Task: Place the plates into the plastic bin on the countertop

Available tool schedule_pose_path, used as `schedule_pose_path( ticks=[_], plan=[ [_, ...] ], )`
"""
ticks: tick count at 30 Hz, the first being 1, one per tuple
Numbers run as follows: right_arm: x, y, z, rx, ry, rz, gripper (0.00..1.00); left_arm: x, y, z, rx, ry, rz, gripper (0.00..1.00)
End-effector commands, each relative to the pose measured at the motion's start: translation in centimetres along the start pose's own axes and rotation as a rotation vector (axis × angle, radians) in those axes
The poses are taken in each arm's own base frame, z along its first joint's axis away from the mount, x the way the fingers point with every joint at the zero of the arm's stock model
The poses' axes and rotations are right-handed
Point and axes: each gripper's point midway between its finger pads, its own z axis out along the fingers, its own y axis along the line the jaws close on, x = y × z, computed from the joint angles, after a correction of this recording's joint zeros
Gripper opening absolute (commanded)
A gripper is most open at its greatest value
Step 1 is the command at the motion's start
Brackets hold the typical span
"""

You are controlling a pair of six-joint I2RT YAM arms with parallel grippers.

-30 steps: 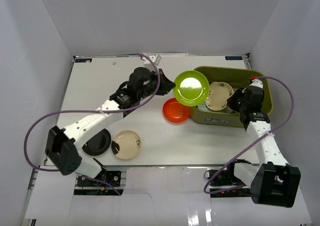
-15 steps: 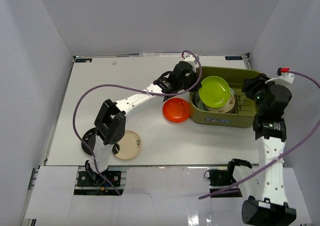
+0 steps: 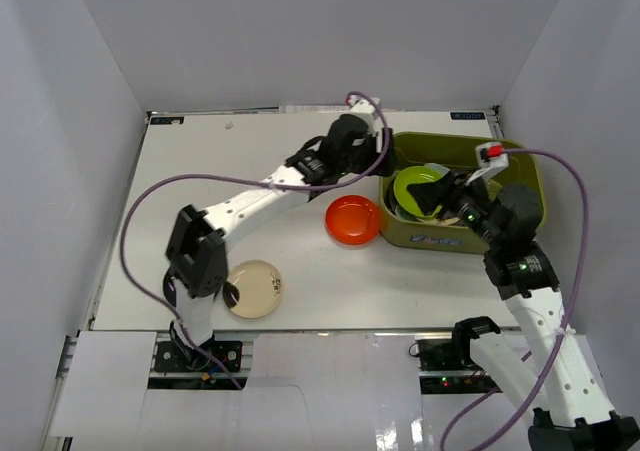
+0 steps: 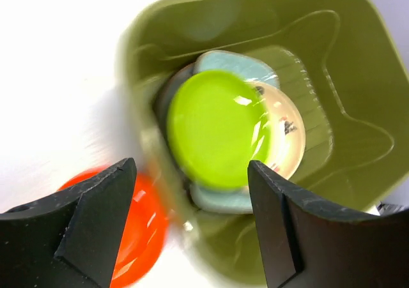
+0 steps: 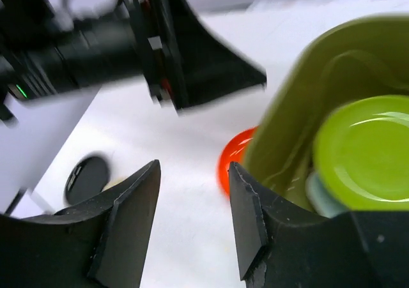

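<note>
The olive-green plastic bin (image 3: 440, 241) stands at the right of the white countertop (image 3: 230, 161). A lime green plate (image 3: 418, 189) lies in it on top of a pale teal plate (image 4: 220, 198) and a cream plate (image 4: 285, 131). My left gripper (image 3: 383, 166) hovers open over the bin's left wall (image 4: 137, 77), holding nothing. An orange-red plate (image 3: 353, 220) sits on the countertop just left of the bin. My right gripper (image 3: 443, 197) hangs over the bin's front part, open and empty (image 5: 193, 166). Another cream plate (image 3: 255, 289) lies near the front edge.
A black plate (image 5: 86, 178) lies on the countertop at the front left, beside the cream one. The left arm (image 3: 250, 196) stretches diagonally across the table's middle. Pale grey walls enclose the countertop on three sides.
The left gripper carried the lime green plate over the bin and opened; the plate now lies inside. The right arm swung in over the bin's front and its jaws widened.
</note>
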Motion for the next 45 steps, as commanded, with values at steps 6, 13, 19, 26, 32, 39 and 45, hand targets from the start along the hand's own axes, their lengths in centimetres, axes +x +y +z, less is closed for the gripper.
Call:
schedule_pose_path(
  ticks=[6,13,19,26,32,39,45],
  plan=[
    [14.1,9.9,5.2,-0.200,0.307,-0.079,0.59,-1.1,16.6,-18.2,-0.276,-0.206,-0.255,0.75],
    [26.1,17.3,9.3,-0.337,0.530,-0.094,0.69,7.3,25.8,-28.9,-0.625,-0.297,-0.473,0.68],
    [35.4,17.9,11.0,-0.367,0.757,-0.055,0.69,12.3,29.9,-33.1,-0.935,-0.207,-0.459,0.75],
    [38.8,17.4,12.0,-0.344,0.814,0.008,0.20,15.6,31.8,-30.2,-0.971,0.043,-0.405,0.78],
    [32.9,15.6,12.9,-0.305,0.668,0.014,0.08,16.3,33.0,-29.4,-0.994,0.213,-0.317,0.67],
    [20.1,14.1,11.9,-0.320,0.413,-0.026,0.08,17.7,33.9,-29.1,-1.012,0.360,-0.275,0.54],
    [6.1,6.4,10.4,-0.158,0.149,-0.039,0.08,18.7,34.4,-28.5,-1.025,0.433,-0.274,0.52]
  ],
)
